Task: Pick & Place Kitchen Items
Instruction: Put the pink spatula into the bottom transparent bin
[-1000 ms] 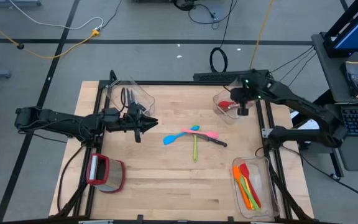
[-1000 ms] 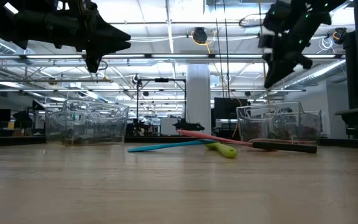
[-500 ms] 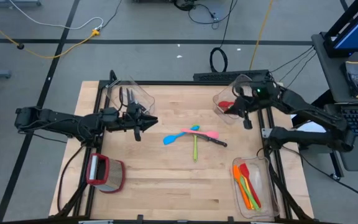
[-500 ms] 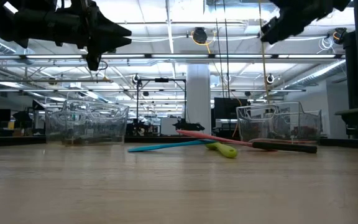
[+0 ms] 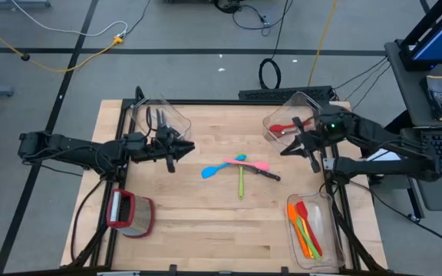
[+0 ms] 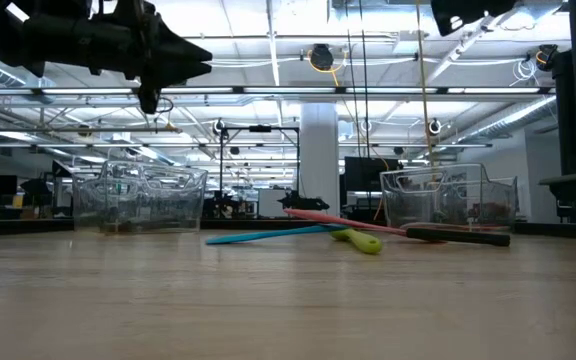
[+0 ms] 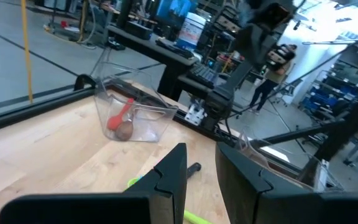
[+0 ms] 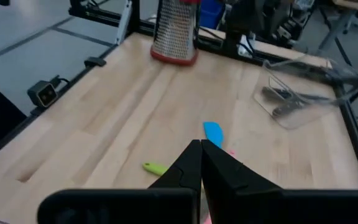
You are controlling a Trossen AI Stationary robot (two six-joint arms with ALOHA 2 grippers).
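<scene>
Several utensils lie in a loose heap on the table's middle: a blue spatula (image 5: pixel 212 171), a pink one (image 5: pixel 250 163), a yellow-green one (image 5: pixel 241 184) and a black-handled knife (image 5: pixel 268 175). They also show in the low view (image 6: pixel 353 232). My left gripper (image 5: pixel 184 150) hovers high, left of the heap, open and empty; its wrist view (image 7: pixel 201 177) shows the gap between the fingers. My right gripper (image 5: pixel 288 149) hovers high, right of the heap, beside the far right bin (image 5: pixel 288 125). It is shut and empty (image 8: pixel 201 163).
A clear bin with black-handled knives (image 5: pixel 158 119) stands far left. The far right bin holds a red spoon (image 7: pixel 120 116). A clear bin with orange, red and green utensils (image 5: pixel 307 228) stands near right. A red-rimmed container (image 5: pixel 131 213) lies near left.
My right gripper has risen from above the far right bin and gone toward the table's near edge. It has turned from pointing down to slanting toward the table's middle. In the low view it has almost left the picture at the top.
</scene>
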